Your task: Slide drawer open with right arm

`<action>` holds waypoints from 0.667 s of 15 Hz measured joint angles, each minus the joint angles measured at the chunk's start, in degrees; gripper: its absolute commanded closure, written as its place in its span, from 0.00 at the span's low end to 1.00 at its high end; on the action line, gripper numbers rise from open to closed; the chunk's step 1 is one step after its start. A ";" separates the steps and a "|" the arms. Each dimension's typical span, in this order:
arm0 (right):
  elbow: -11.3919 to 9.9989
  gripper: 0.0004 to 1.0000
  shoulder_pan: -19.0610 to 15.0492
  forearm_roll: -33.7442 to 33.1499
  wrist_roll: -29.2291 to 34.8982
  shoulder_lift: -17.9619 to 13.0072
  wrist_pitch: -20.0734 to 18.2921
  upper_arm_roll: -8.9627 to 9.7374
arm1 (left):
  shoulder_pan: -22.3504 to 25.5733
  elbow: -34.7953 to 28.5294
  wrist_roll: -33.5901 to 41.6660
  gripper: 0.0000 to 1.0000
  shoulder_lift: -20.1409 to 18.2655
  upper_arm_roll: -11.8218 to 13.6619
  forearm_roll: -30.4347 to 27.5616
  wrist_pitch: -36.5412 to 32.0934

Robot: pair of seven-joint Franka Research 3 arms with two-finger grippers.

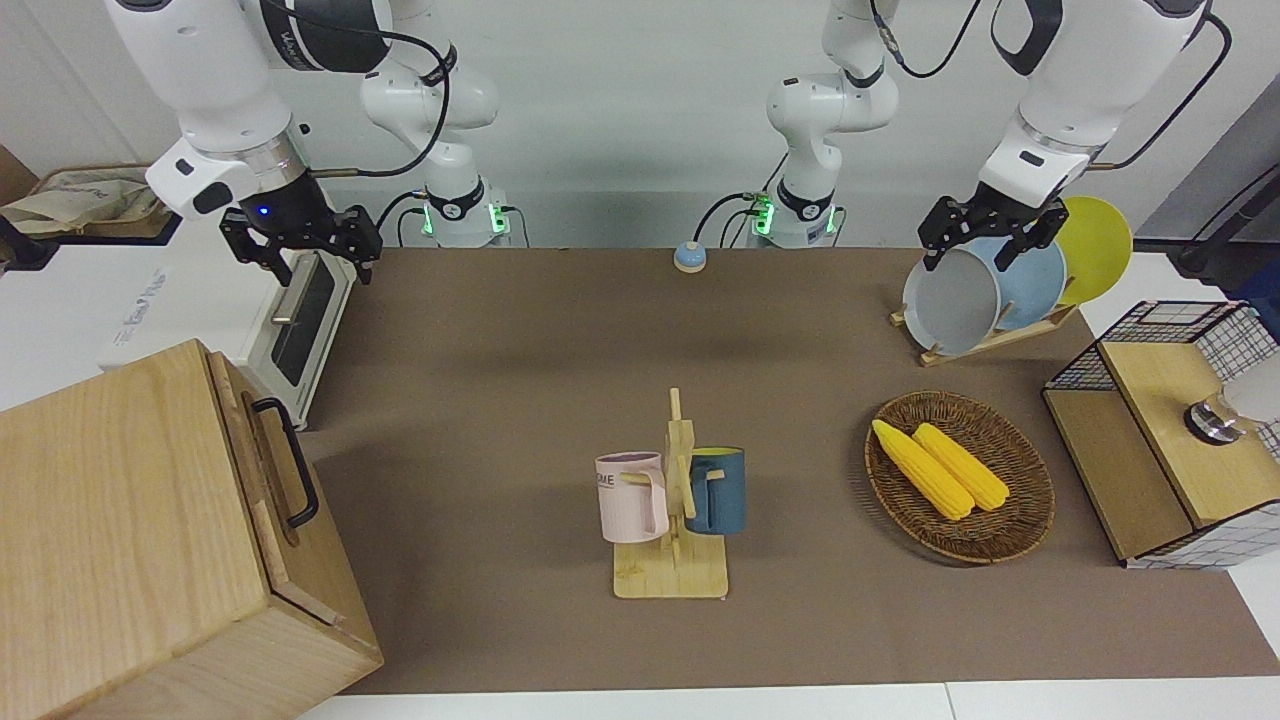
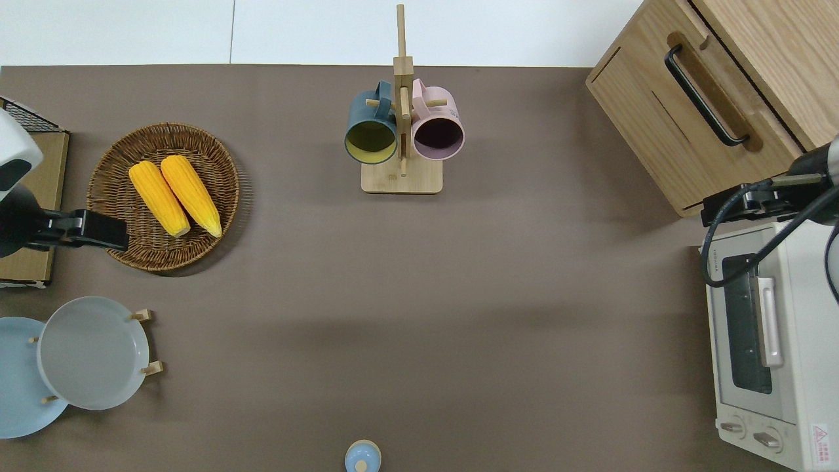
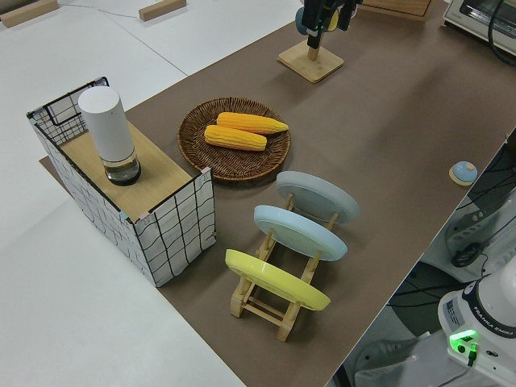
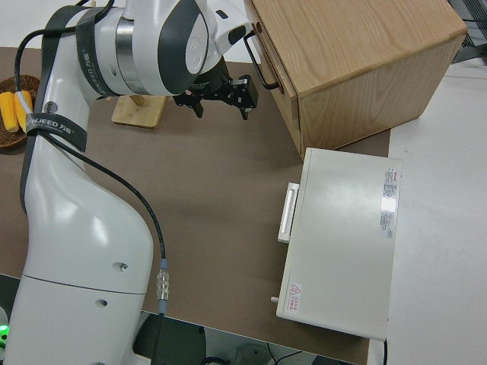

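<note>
Wooden drawer [image 1: 262, 470] is sitting closed; I'm hovering the right gripper [image 1: 300, 243], fingers spread, risking overshooting its handle [image 1: 288, 461].

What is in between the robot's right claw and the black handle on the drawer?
Nothing. The right gripper hangs open in the air, and the right side view shows only bare brown table between it and the drawer handle.

A wicker basket [image 1: 1020, 520] holding two corn cobs [image 1: 940, 468] sits right of centre in the front view, with a wooden mug stand [image 1: 672, 560] carrying a pink mug [image 1: 630, 498] and a blue mug [image 1: 722, 490] at centre. Upper right, a rack holds three plates [image 1: 960, 300]; a white toaster oven [image 1: 300, 320] is at left, and a wire-mesh cabinet [image 1: 1150, 440] at the right edge.
</note>
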 measured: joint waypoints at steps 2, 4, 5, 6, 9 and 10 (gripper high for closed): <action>0.07 0.01 0.00 0.00 0.00 0.00 0.00 0.01 | 0.00 0.00 0.00 0.01 0.00 0.00 0.00 0.00; 0.39 0.01 0.03 0.00 0.00 -0.01 -0.01 0.04 | 0.00 0.00 0.00 0.00 0.00 0.00 0.00 0.00; 0.53 0.02 0.02 0.00 0.00 -0.01 -0.02 0.02 | 0.00 0.00 0.00 0.01 0.00 0.00 0.00 0.00; 0.67 0.01 0.00 0.00 0.00 -0.01 -0.02 0.00 | 0.00 0.00 0.00 0.01 0.00 0.00 0.00 0.00; 1.05 0.02 0.02 0.00 0.00 -0.02 -0.04 0.01 | 0.00 0.00 0.00 0.01 0.00 0.00 0.00 0.00; 1.11 0.02 0.03 0.00 0.00 -0.02 -0.05 0.02 | 0.00 0.00 0.00 0.01 0.00 0.00 0.00 0.00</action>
